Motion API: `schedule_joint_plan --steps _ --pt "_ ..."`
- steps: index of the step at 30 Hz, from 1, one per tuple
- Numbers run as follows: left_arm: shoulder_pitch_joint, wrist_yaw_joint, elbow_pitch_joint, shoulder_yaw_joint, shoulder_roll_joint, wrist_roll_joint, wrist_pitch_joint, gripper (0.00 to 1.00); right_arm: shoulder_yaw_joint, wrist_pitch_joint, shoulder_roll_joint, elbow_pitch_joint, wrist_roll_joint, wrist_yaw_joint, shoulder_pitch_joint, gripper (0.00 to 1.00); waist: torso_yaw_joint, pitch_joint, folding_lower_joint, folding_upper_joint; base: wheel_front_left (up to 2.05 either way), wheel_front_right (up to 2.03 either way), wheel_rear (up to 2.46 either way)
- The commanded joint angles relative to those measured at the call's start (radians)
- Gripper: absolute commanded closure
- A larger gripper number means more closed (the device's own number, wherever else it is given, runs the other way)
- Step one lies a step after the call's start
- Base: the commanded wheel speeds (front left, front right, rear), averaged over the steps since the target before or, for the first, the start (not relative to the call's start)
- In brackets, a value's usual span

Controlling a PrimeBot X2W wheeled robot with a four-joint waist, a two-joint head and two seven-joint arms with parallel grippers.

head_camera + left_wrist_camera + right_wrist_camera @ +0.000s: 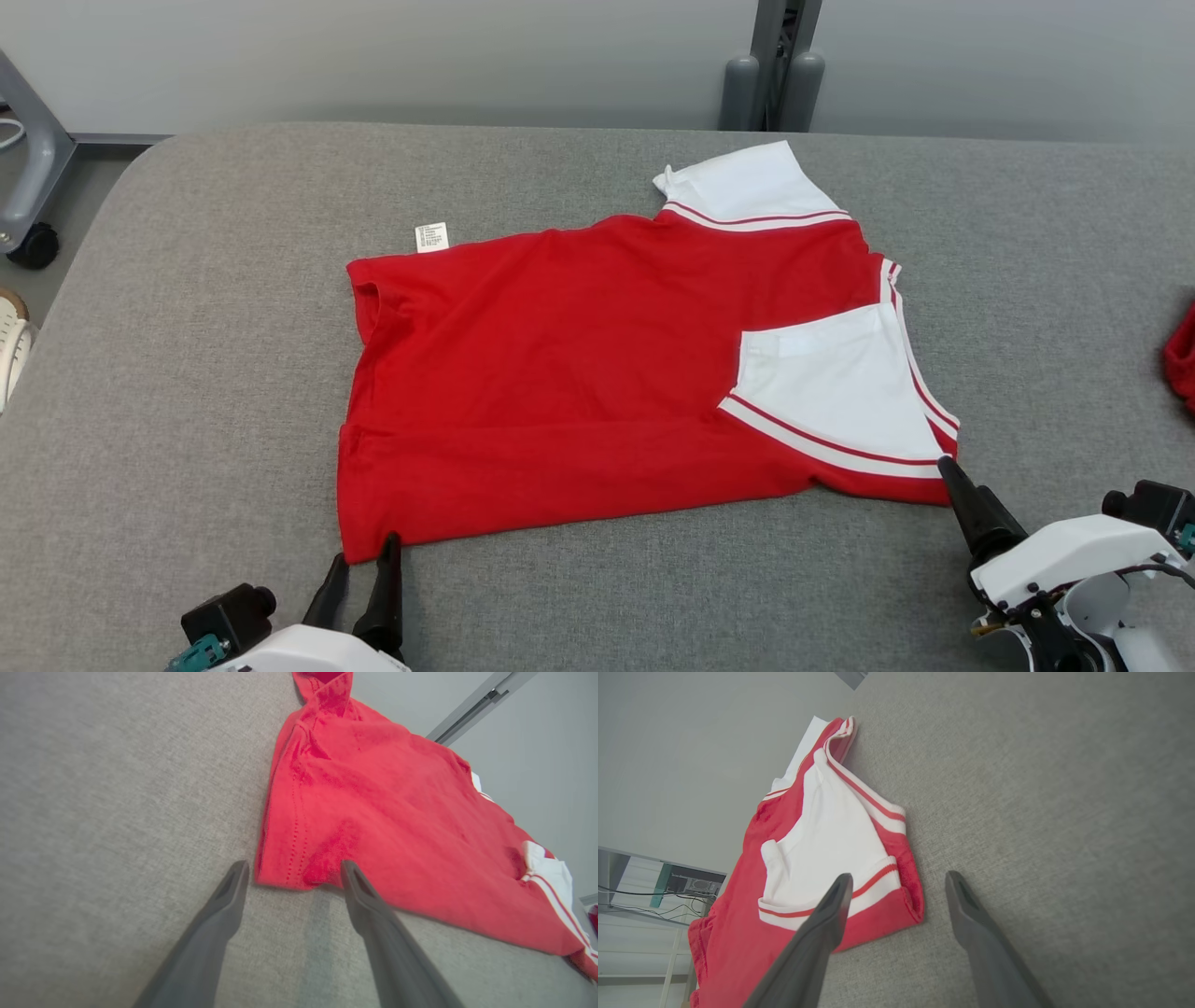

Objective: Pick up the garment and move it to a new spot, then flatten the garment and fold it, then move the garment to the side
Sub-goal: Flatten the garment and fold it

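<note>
**Red shirt flat on grey cloth, open grippers at its two near corners**

Grey woven cloth covers the table (pixel 187 420) under both tools. The left gripper (pixel 294 867) has its fingers spread wide and grips nothing. The shirt (pixel 579 373) starts right at its tips: the stitched hem corner lies between them, and one fingertip is at the hem's edge. The right gripper (pixel 897 877) is likewise spread wide and empty. One of its fingers lies over the striped cuff of a white sleeve (pixel 822 840) and the other over bare table, with the shirt's folded corner between them.

Ahead of both grippers the shirt lies flat, red in the body, with that sleeve folded onto it and a second white sleeve (pixel 747 182) at its far edge. Beyond the left gripper, at the shirt's far corner, a small white tag (pixel 431 237) sticks out; its print is too small to read.

Out to the right gripper's side, well apart from the shirt, a scrap of other red cloth (pixel 1181 359) sits at the picture's edge. Off the table, past the left gripper's outer side, are a pale shoe (pixel 11 341) and a black wheel (pixel 35 247). Farthest ahead, two grey posts (pixel 773 89) stand against a grey wall (pixel 373 56).
</note>
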Motion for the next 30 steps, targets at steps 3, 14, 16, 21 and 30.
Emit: schedule_joint_plan --steps 3,14,16,21,30 --pt "0.034 -0.004 -0.021 -0.018 0.002 -0.075 0.030 0.00 0.004 0.005 -0.005 0.006 0.009 0.001 -0.008 0.00 -0.004 0.006 0.0000 0.0000 0.00 0.00 0.00" --pt "0.012 -0.024 -0.090 -0.081 0.002 -0.271 0.075 0.00 0.014 0.014 0.001 0.041 0.036 0.001 -0.023 0.00 -0.002 0.019 0.0000 0.0000 0.00 0.00 0.00" --pt "0.002 -0.024 -0.084 -0.076 0.003 -0.297 0.073 0.00 0.018 0.021 0.003 0.053 0.043 0.000 -0.028 0.00 -0.004 0.023 0.0000 0.0000 0.00 0.00 0.00" --pt "-0.027 -0.027 -0.075 -0.070 0.003 -0.361 0.073 0.00 0.022 0.030 0.008 0.081 0.060 0.000 -0.047 0.00 -0.005 0.034 0.0000 0.0000 0.00 0.00 0.00" --pt "-0.063 -0.027 -0.084 -0.095 0.011 -0.409 0.060 0.02 0.050 0.051 0.025 0.102 0.099 -0.001 -0.079 0.62 0.004 0.054 0.0000 0.0000 0.00 0.00 0.00"
